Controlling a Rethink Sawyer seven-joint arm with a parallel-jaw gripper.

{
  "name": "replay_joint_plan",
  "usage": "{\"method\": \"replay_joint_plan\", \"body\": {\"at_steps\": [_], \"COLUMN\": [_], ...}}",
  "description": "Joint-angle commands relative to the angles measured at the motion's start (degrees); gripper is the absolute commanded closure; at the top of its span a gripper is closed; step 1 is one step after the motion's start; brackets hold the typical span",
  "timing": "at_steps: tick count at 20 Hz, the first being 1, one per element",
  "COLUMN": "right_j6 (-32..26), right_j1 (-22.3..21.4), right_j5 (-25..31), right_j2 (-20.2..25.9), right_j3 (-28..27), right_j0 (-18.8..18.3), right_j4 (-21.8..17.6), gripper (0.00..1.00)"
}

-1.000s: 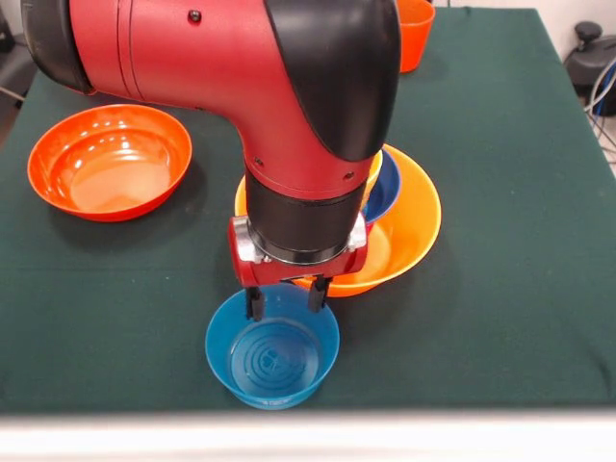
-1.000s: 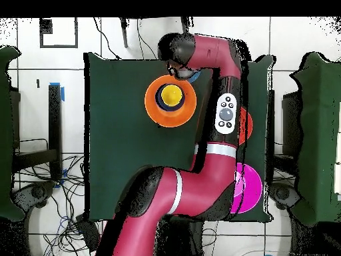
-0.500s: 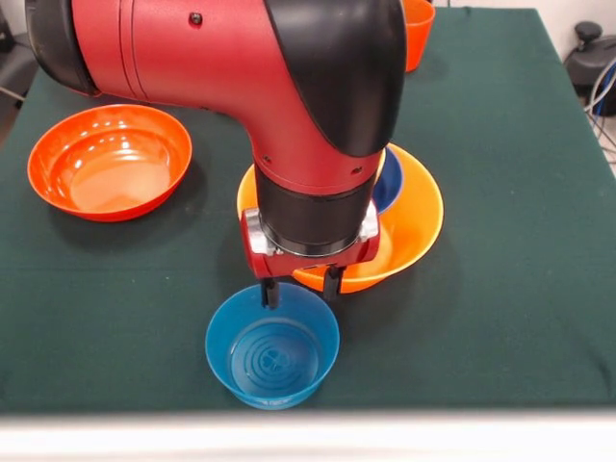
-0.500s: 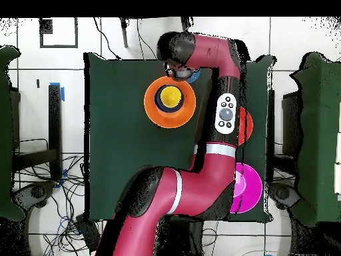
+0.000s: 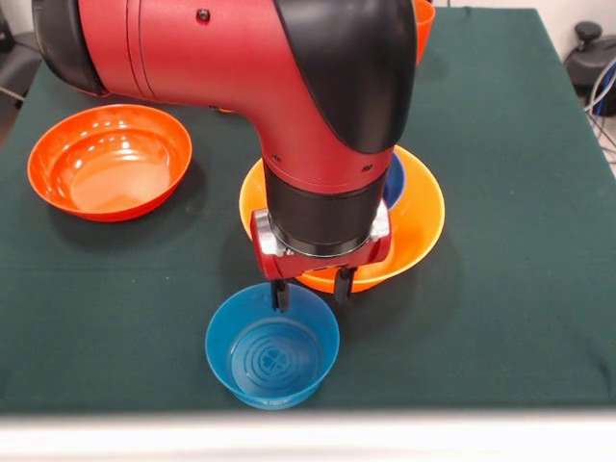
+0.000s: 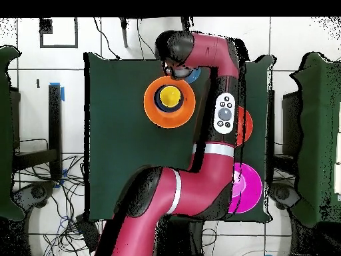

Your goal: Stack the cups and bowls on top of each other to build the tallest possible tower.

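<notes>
Front view: gripper [image 5: 310,291] hangs over far rim of light blue bowl [image 5: 272,348], fingers spread w/ a gap, nothing between them. One finger dips inside the rim, the other sits outside by the big yellow-orange bowl [image 5: 416,221], so it looks set to pinch the wall & lift it. Tower base is that yellow-orange bowl, mid-table, w/ small dark blue bowl [image 5: 394,179] inside; arm hides the rest. Wide orange-red bowl [image 5: 109,160] sits alone, well apart. An orange cup [image 5: 418,27] at far edge.

Overhead view: yellow cup [image 6: 170,95] stands in the dark blue bowl, centred in the yellow-orange bowl: wide base, prob. for stability. Pink bowl [image 6: 245,188] & orange-red bowl partly under arm. Gripper hidden here.
</notes>
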Motion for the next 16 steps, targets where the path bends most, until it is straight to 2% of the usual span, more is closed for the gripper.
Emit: {"method": "replay_joint_plan", "body": {"at_steps": [1,4,16], "right_j6": [-3.07,-2.64,-1.43], "right_j1": [0.21,0.56,0.96], "right_j5": [4.71,2.9,3.5], "right_j2": [7.03,7.91,12.81], "right_j3": [-1.5,-2.45,-4.53], "right_j0": [1.37,1.46,1.45], "right_j4": [-2.52,-3.72,-8.59], "gripper": [0.0,0.0,0.0]}}
